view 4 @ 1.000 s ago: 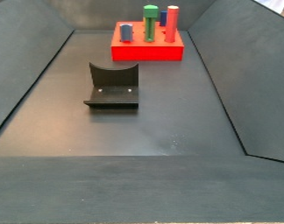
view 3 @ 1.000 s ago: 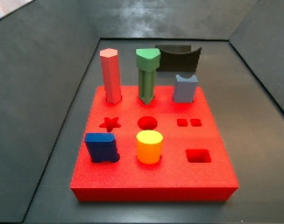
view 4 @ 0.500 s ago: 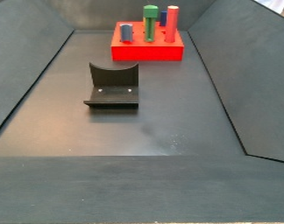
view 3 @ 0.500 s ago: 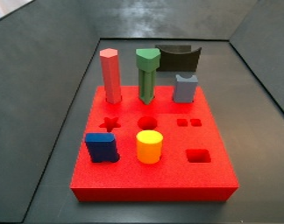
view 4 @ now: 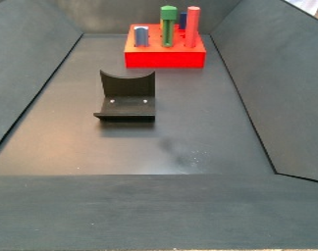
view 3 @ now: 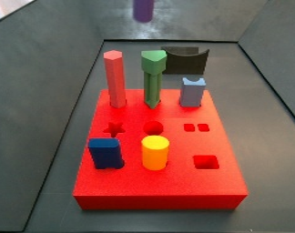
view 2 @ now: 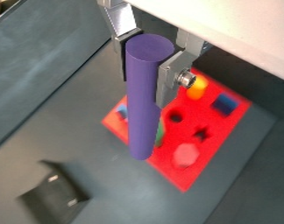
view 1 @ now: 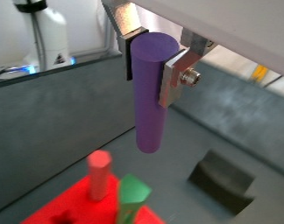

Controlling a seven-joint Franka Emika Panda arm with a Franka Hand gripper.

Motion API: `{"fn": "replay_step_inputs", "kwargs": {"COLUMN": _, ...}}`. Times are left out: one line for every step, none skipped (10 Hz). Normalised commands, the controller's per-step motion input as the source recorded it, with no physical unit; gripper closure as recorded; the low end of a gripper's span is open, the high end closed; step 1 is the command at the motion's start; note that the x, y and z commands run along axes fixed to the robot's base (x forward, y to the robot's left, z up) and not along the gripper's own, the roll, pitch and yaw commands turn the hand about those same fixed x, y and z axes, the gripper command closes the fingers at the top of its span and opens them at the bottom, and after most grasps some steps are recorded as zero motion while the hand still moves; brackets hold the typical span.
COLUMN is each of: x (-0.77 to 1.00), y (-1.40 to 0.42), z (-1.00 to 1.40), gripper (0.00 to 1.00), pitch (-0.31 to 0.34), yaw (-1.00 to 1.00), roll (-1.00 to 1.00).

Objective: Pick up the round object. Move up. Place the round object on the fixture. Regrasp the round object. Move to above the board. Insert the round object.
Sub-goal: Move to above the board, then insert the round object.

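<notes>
1. The purple peg (view 1: 151,92) hangs upright in the air, its lower end free. Both wrist views show it well above the tabletop (view 4: 175,137), and a side view catches only its tip (view 3: 143,9) at the upper edge, high over the far end of the red board (view 3: 162,177).
2. The gripper (view 2: 148,51) has its fingers (view 1: 173,74) closed on the peg's upper end, one silver plate flat against each side. The grip is near the top, so most of the peg's length hangs below.
3. This looks like the lift after pickup, with height to clear the standing pegs.
4. The fixture (view 4: 127,95) sits bare on the tabletop, well apart from the board, its notch ready for the peg.
5. The wrist points down at a slight tilt.
</notes>
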Motion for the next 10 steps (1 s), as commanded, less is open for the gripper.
{"fn": "replay_step_inputs", "kwargs": {"x": -0.12, "y": -0.06, "z": 0.00, "gripper": 1.00, "pitch": -0.048, "yaw": 0.03, "roll": -0.95}}
{"fn": "replay_step_inputs", "kwargs": {"x": -0.10, "y": -0.03, "z": 0.00, "gripper": 1.00, "pitch": -0.047, "yaw": 0.02, "roll": -0.79}}
{"fn": "replay_step_inputs", "kwargs": {"x": -0.07, "y": -0.01, "z": 0.00, "gripper": 1.00, "pitch": -0.046, "yaw": 0.01, "roll": -0.49}}
{"fn": "replay_step_inputs", "kwargs": {"x": -0.06, "y": 0.00, "z": 0.00, "gripper": 1.00, "pitch": -0.043, "yaw": 0.00, "roll": -0.32}}
{"fn": "replay_step_inputs", "kwargs": {"x": 0.00, "y": 0.00, "z": -0.03, "gripper": 1.00, "pitch": -0.026, "yaw": 0.00, "roll": -0.02}}
{"fn": "replay_step_inputs", "kwargs": {"x": 0.00, "y": 0.00, "z": -0.03, "gripper": 1.00, "pitch": 0.000, "yaw": 0.00, "roll": 0.00}}
{"fn": "replay_step_inputs", "kwargs": {"x": 0.03, "y": -0.05, "z": -0.17, "gripper": 1.00, "pitch": 0.000, "yaw": 0.00, "roll": -0.10}}
{"fn": "replay_step_inputs", "kwargs": {"x": 0.01, "y": -0.18, "z": -0.18, "gripper": 1.00, "pitch": 0.000, "yaw": 0.00, "roll": -0.08}}
{"fn": "replay_step_inputs", "kwargs": {"x": 0.14, "y": -0.23, "z": -0.07, "gripper": 1.00, "pitch": 0.003, "yaw": -0.03, "roll": 0.00}}
{"fn": "replay_step_inputs", "kwargs": {"x": 0.15, "y": -0.51, "z": 0.00, "gripper": 1.00, "pitch": 0.030, "yaw": 0.00, "roll": 0.14}}
